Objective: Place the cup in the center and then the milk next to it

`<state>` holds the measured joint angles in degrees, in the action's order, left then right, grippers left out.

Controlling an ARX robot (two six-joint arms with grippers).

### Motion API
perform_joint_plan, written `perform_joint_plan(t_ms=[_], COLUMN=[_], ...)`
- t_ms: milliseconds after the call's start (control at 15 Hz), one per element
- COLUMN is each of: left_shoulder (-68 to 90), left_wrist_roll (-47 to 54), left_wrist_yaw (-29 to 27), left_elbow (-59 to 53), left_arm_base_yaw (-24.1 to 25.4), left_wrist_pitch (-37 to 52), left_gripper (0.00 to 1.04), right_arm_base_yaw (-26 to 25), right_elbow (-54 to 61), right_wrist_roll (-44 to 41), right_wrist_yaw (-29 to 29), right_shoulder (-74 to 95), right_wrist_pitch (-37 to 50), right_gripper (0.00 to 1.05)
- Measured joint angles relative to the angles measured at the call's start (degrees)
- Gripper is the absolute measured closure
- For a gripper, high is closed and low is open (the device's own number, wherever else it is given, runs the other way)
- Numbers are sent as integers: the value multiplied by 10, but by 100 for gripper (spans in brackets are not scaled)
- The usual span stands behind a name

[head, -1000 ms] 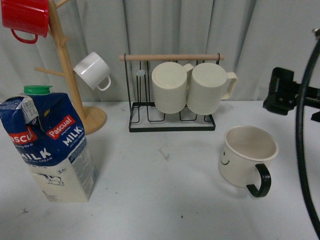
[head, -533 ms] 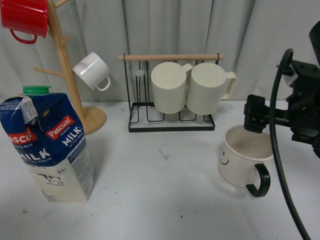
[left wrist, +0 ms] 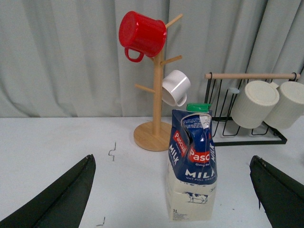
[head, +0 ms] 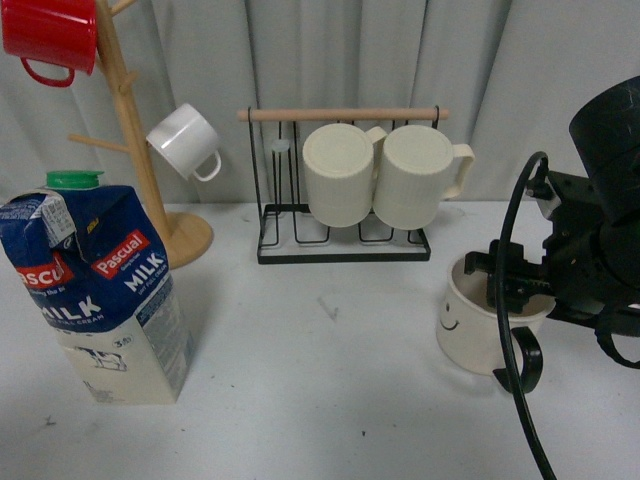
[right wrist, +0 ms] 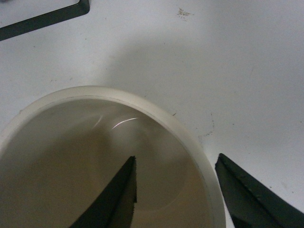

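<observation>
The cream cup (head: 468,328) with a smiley face and black handle stands upright at the right of the table. My right gripper (head: 508,285) is open right over its rim. In the right wrist view one finger (right wrist: 121,194) is inside the cup (right wrist: 190,137) and the other is outside its wall; my gripper (right wrist: 176,159) straddles the rim. The milk carton (head: 105,290) stands at the left. My left gripper (left wrist: 172,159) is open and empty, with the carton (left wrist: 192,164) a little ahead of its spread fingers. Bare white tabletop (head: 320,360) with a small black mark (head: 327,305) lies between milk and cup.
A black wire rack (head: 345,250) holds two ribbed cream mugs (head: 380,185) at the back. A wooden mug tree (head: 140,140) at the back left carries a red mug (head: 50,35) and a small white cup (head: 185,142). A grey curtain hangs behind.
My right arm has come in from the right, moving left and down onto the cup, until its open fingers straddle the rim. The cup and milk have not moved.
</observation>
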<state>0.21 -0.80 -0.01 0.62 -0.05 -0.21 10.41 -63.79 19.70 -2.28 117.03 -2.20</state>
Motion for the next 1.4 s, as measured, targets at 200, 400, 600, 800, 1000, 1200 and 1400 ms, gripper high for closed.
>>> perform_joint_plan(t_ms=[200,400,600,800,1000,1200,1400], left_shoulder=[0,0,0,0,0,0,0], left_wrist_roll=[0,0,0,0,0,0,0], left_wrist_yaw=[0,0,0,0,0,0,0], left_elbow=[0,0,0,0,0,0,0], left_arm_base_yaw=[0,0,0,0,0,0,0], left_wrist_pitch=[0,0,0,0,0,0,0], left_gripper=[7,7,7,7,7,7,7], right_arm_base_yaw=[-3,-3,19,58,80,103,117], right_elbow=[-1,0,-4,-42,-103,-142,-176], right_wrist_roll=[0,9,24,38,47,49,48], right_wrist_yaw=[3,19,32,33,27,13,-3], right_shoulder=[0,-10,-47,-33,17,59,78], right_wrist_pitch=[1,-2,-16,-46,-90,-118,-146], right_gripper=[78,102,102,102,102,102,102])
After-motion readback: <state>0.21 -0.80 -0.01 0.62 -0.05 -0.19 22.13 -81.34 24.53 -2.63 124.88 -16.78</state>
